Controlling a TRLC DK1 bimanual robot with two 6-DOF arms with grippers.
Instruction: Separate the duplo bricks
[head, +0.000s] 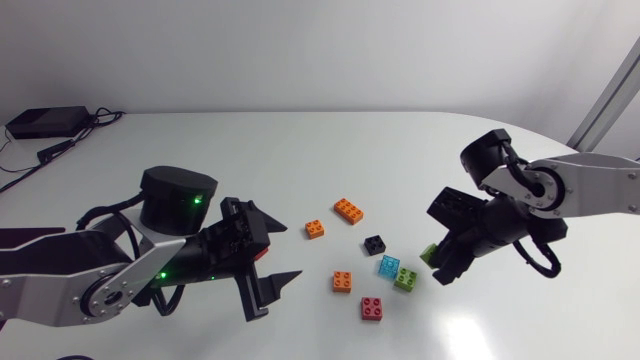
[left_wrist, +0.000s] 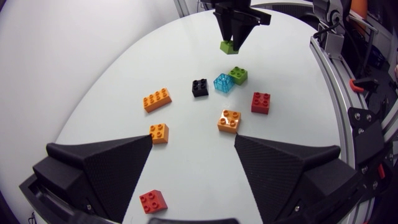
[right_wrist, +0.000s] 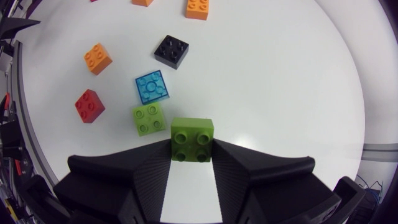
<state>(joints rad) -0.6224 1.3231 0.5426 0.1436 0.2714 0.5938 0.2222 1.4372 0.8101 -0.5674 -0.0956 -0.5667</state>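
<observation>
The right claw (right_wrist: 191, 148) is closed on a green brick (right_wrist: 192, 132), with one finger on each side of it. This brick is just beside a lighter green brick (right_wrist: 148, 118), which lies on the white worktop (head: 300, 150). Near them lie a clear blue brick (right_wrist: 152, 86), a black brick (right_wrist: 171, 50), a red brick (right_wrist: 89, 106) and three orange bricks (head: 342, 281). The left claw (left_wrist: 193, 140) stands wide open and holds nothing. A second red brick (left_wrist: 152, 200) lies under it.

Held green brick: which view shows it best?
Right wrist view: held green brick sits close, clamped in the right gripper, studs clear. Head view shows only a green sliver; left wrist view shows it small, far off.
</observation>
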